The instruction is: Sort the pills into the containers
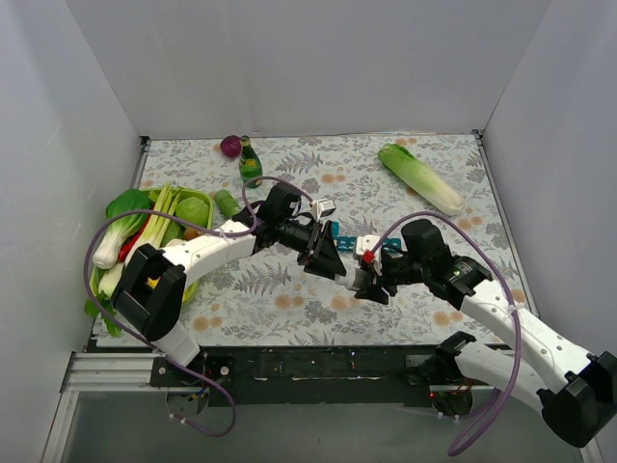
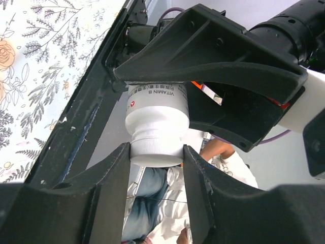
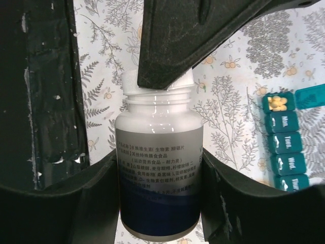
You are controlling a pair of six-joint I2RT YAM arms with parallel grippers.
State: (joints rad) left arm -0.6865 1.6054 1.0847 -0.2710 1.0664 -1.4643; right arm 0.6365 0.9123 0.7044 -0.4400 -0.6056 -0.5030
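Bottle of vitamin B point(image 3: 158, 173), rigid, slick, probably light: right fingers point(image 3: 96, 203) clamp its body, left fingers point(image 2: 109, 183) pinch its ribbed cap point(image 2: 156, 150).

From the bottle point(image 3: 157, 173) I hold, pill box point(image 1: 393, 249) lies at twelve o'clock, basket point(image 1: 188, 192) at nine, cabbage point(image 1: 421, 178) at one.

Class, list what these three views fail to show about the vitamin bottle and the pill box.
- Top view: the vitamin bottle is nearly hidden between the left gripper and right gripper.
- Right wrist view: a left finger covers the cap; whether it is loosened cannot be told.
- Contents: cloudy wall and label hide them.
- The pill box: right wrist view's edge cuts it off, arms cover it from above; compartments cannot be counted.
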